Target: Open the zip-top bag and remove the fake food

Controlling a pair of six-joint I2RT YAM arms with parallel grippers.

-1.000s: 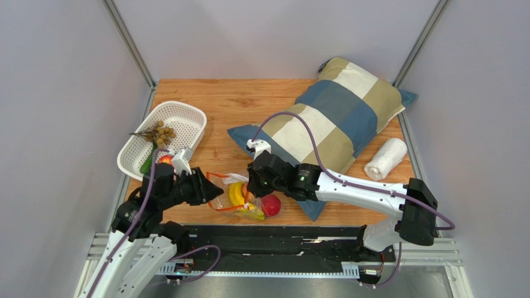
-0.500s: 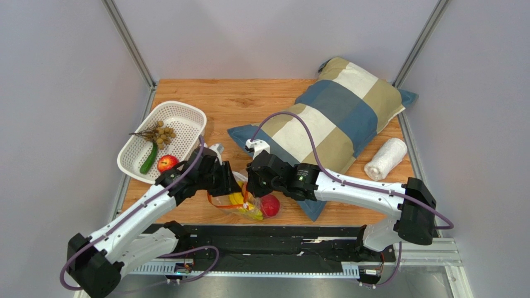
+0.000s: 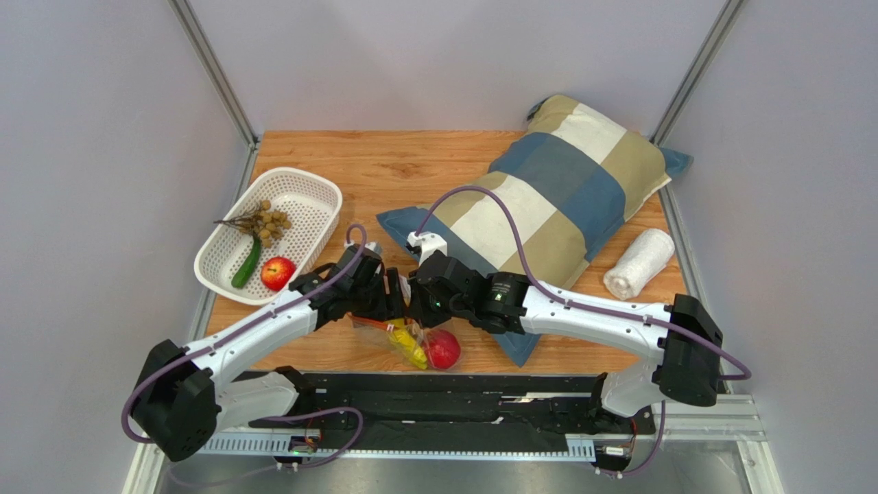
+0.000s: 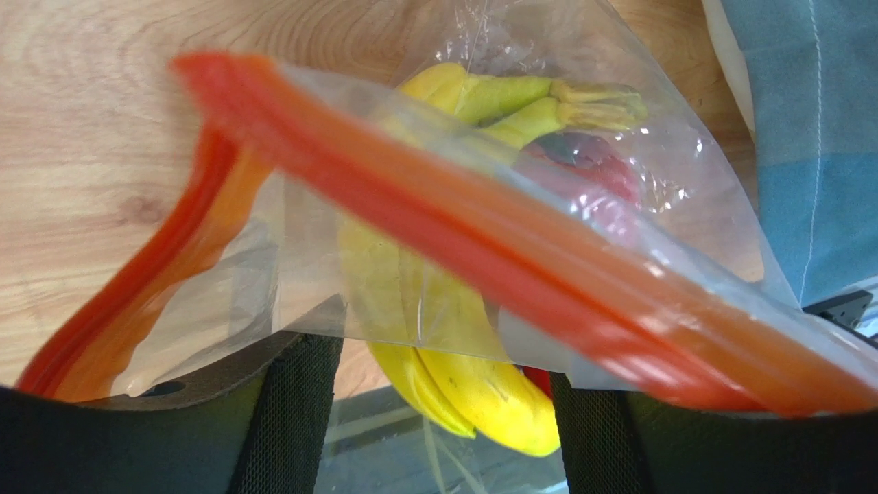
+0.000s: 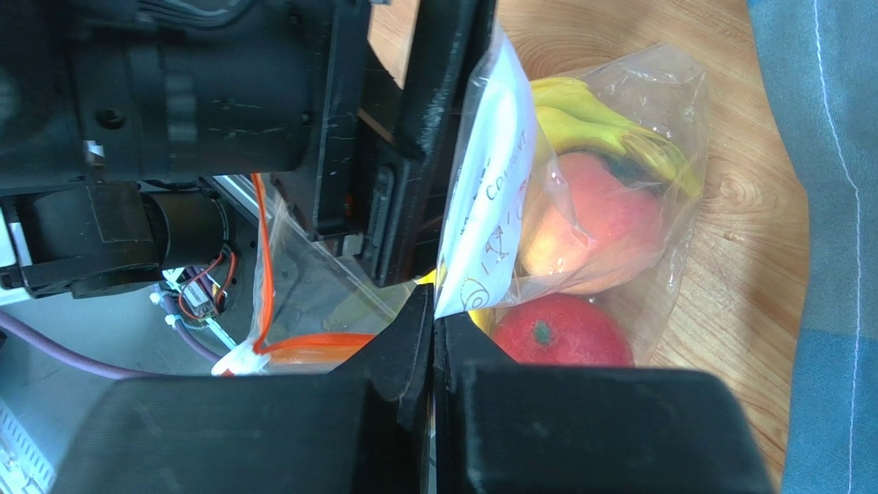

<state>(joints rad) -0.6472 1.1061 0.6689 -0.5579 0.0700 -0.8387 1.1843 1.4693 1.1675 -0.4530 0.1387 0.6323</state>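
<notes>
Right pincer (image 5: 433,309) was pinched tight on the clear crinkly orange-zippered plastic bag (image 4: 464,232). Left pincer (image 4: 443,355) gaped wide at its mouth, yellow plastic bananas (image 4: 484,386) inside.

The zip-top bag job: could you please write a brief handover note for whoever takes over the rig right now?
Grippers: left gripper open at the mouth of the zip-top bag; right gripper shut on its wall by the label.
Done: bag unzipped; grapes, green vegetable and one apple lie in the white basket.
Left: banana, peach and second apple are inside the bag; take them out.
</notes>
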